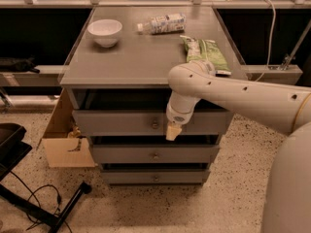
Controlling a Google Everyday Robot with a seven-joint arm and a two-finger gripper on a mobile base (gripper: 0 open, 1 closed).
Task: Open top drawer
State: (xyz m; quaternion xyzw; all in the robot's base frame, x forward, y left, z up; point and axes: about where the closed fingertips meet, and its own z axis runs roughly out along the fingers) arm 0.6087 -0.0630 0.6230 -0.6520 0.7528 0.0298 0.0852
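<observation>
Though ajar, top drawer (116, 123) just behind tool (171, 134).

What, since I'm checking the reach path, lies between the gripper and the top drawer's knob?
Only bare drawer front. In the camera view the gripper hangs just beside the knob of the top drawer, nothing between them.

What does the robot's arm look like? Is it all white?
Mostly! The arm is a fat, smooth, creamy-white tube with rounded joints and a few small dark dots along it. No loose cables show on it. The gripper at its end is pale tan, like a little beak, and it hangs in front of the top drawer, just right of the knob.
</observation>
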